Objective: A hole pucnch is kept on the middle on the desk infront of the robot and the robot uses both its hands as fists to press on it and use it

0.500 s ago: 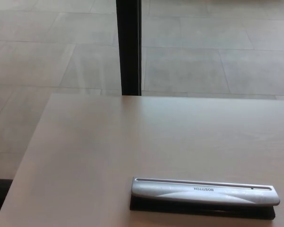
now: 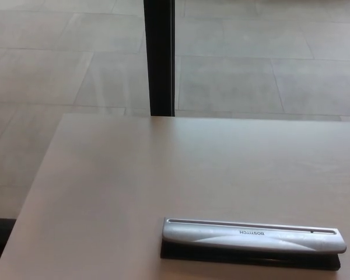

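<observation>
Pale grey floor tiles [image 2: 251,76] fill the background beyond the far edge of the bench [image 2: 134,175], a light beige, smooth-topped surface that carries the work. We see one dark vertical post [image 2: 159,58] rising just behind the far edge of the bench, and a dark strip low at the picture's left edge that we cannot identify.

We count a single long silver hole punch with a black base [image 2: 252,240], and nothing else on the bench. It lies flat on the near part of the bench, well apart from the post and toward our right of it, its long side running across our view. The printed brand name reads upside down to us, so we judge the paper slot faces away from us and the broad pressing bar faces up. That lie suits the task: a wide, level bar set crosswise gives room for two fists side by side, one on each half.

We see neither the left robot hand nor the right robot hand, so we cannot tell whether their fingers are spread or curled. We judge the pressing has not yet begun.
</observation>
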Tool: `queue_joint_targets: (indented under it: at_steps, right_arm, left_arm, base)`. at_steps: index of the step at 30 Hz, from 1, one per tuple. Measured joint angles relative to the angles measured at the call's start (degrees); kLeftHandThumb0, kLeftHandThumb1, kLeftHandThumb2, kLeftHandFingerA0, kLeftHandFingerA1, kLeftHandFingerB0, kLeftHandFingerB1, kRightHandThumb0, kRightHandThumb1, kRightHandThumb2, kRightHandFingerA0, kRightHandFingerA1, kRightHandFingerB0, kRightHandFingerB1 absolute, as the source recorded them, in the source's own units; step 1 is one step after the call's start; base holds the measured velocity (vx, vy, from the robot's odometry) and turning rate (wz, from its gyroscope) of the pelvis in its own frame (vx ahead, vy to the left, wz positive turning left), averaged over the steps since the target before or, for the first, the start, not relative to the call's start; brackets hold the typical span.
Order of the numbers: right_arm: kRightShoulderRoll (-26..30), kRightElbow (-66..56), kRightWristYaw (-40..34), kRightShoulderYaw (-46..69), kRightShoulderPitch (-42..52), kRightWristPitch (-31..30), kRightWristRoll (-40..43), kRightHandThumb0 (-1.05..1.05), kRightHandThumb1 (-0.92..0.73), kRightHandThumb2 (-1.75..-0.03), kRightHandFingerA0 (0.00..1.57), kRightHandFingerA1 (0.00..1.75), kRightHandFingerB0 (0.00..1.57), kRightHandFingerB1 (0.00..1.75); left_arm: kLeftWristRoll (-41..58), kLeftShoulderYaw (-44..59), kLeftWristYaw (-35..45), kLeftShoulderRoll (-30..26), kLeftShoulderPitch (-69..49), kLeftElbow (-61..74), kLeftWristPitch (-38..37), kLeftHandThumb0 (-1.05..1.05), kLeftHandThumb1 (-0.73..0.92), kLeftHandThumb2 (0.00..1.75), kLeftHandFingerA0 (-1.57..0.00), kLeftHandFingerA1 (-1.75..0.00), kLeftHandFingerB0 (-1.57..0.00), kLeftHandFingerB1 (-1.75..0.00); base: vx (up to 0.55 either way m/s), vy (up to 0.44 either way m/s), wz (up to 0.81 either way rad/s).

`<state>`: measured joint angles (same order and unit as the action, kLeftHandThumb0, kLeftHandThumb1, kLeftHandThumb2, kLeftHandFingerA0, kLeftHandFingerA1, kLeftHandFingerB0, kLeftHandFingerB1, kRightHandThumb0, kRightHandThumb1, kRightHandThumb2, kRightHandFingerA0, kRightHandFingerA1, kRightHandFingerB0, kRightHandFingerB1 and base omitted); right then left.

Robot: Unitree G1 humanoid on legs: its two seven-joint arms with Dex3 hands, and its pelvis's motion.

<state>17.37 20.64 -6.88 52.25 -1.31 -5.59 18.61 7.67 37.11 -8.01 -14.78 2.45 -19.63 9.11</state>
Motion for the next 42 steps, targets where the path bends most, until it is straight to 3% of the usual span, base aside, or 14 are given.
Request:
queue_joint_targets:
  at_steps: [2, 4, 7, 8, 9, 10, 11, 13, 24, 27, 31, 32, 40, 42]
  right_arm:
    - [1.17, -4.32, -0.66, 0.18, -3.67, -1.26, 1.19, -0.67, -0.69, -0.63, 1.25, 0.66, 0.41, 0.55]
    - [1.73, -8.19, -1.14, -0.02, -6.52, -2.2, 2.11, -0.53, -0.57, -0.76, 1.36, 0.81, 0.86, 0.61]
    - [1.73, -13.58, -1.51, -1.2, -9.39, -3.24, 3.0, -0.39, -0.45, -0.9, 1.35, 1.3, 1.11, 0.69]
    - [1.7, -15.15, -1.66, -1.69, -9.99, -3.57, 3.31, -0.31, -0.46, -0.92, 1.36, 1.34, 1.07, 0.78]
    - [1.59, -17.11, -1.8, -2.28, -10.6, -3.9, 3.66, -0.28, -0.51, -0.93, 1.27, 1.44, 0.99, 0.92]
    - [1.53, -17.96, -1.86, -2.57, -10.85, -4.06, 3.78, -0.22, -0.53, -0.97, 1.23, 1.55, 0.93, 1.06]
    - [0.91, -21.29, -2.1, -3.96, -11.65, -4.61, 4.18, -0.18, -0.56, -1.04, 1.1, 1.66, 0.86, 1.18]
    - [0.12, -24.64, -2.29, -5.71, -12.09, -5.18, 4.42, -0.11, -0.59, -1.13, 1.0, 1.74, 0.83, 1.34]
    - [-8.97, -45.11, -1.47, -23.12, -7.6, -7.47, 5.44, -0.01, -0.66, -1.31, 1.14, 1.75, 0.8, 1.36]
    - [-12.31, -49.63, -0.33, -30.6, -3.24, -7.93, 5.96, -0.16, -0.73, -1.09, 1.19, 1.75, 0.63, 1.22]
    - [-14.15, -51.75, 1.08, -39.17, 2.61, -8.62, 5.72, -0.1, -0.72, -1.22, 1.17, 1.75, 0.68, 1.34]
    - [-14.27, -51.75, 1.46, -41.26, 4.08, -8.77, 5.41, -0.1, -0.7, -1.22, 1.03, 1.75, 0.55, 1.63]
    - [-15.06, -47.26, 3.15, -51.17, 7.78, -8.77, 1.43, -0.1, -0.64, -1.38, 1.19, 1.75, 0.81, 1.47]
    - [-15.26, -46.29, 3.19, -52.4, 7.71, -8.67, 0.13, -0.17, -0.59, -1.39, 1.09, 1.75, 0.68, 1.75]
  left_arm:
    - [0.1, -0.15, -0.81, -0.72, 5.08, 4.31, 0.7, -0.32, 0.72, 0.68, -0.93, -0.73, -0.58, -0.54]
    - [0.23, -0.69, -1.26, -0.83, 9.03, 8.33, 1.18, -0.17, 0.71, 0.78, -0.86, -0.94, -0.59, -0.56]
    - [0.37, -2.48, -1.55, -0.47, 13.23, 14.03, 1.68, -0.03, 0.77, 0.82, -0.81, -1.56, -0.75, -0.84]
    - [0.44, -3.06, -1.55, -0.27, 14.1, 15.49, 1.74, -0.01, 0.74, 0.88, -0.85, -1.65, -0.78, -0.92]
    - [0.53, -3.78, -1.54, 0.08, 15.03, 17.2, 1.84, -0.07, 0.63, 1.05, -1.16, -1.36, -0.81, -0.94]
    - [0.56, -4.13, -1.54, 0.27, 15.41, 17.94, 1.88, -0.06, 0.78, 0.87, -0.9, -1.75, -0.78, -1.1]
    - [0.66, -5.57, -1.53, 1.32, 16.59, 20.77, 2.01, -0.17, 0.66, 1.05, -1.21, -1.41, -0.83, -1.03]
    - [0.75, -7.4, -1.45, 2.4, 17.42, 23.41, 2.07, -0.16, 0.65, 0.95, -0.93, -1.75, -0.74, -1.35]
    - [1.29, -25.28, 0.48, 10.66, 16.86, 38.74, 2.28, -0.25, 0.65, 1.0, -0.96, -1.75, -0.79, -1.32]
    - [1.74, -32.37, 1.3, 13.95, 14.83, 42.59, 2.77, -0.27, 0.71, 0.91, -0.89, -1.75, -0.73, -1.22]
    - [2.5, -40.01, 1.8, 18.8, 11.21, 44.93, 4.09, -0.26, 0.74, 0.92, -0.89, -1.75, -0.62, -1.47]
    - [2.64, -41.93, 1.92, 19.79, 10.26, 45.17, 4.67, -0.25, 0.74, 0.94, -0.88, -1.75, -0.63, -1.49]
    - [3.66, -50.17, 2.24, 25.47, 5.94, 41.58, 8.69, -0.29, 0.75, 0.91, -0.88, -1.75, -0.59, -1.57]
    - [3.71, -51.03, 2.2, 25.47, 5.59, 40.12, 9.18, -0.3, 0.76, 0.93, -0.85, -1.75, -0.56, -1.58]
  base:
    - [0.0, 0.0, 0.0]
    - [0.0, 0.0, 0.0]
    - [0.0, 0.0, 0.0]
    - [0.0, 0.0, 0.0]
    - [0.0, 0.0, 0.0]
    - [0.0, 0.0, 0.0]
    - [0.0, 0.0, 0.0]
    - [0.0, 0.0, 0.0]
    - [0.0, 0.0, 0.0]
    - [0.0, 0.0, 0.0]
    - [0.0, 0.0, 0.0]
    - [0.0, 0.0, 0.0]
    - [0.0, 0.0, 0.0]
    - [0.0, 0.0, 0.0]
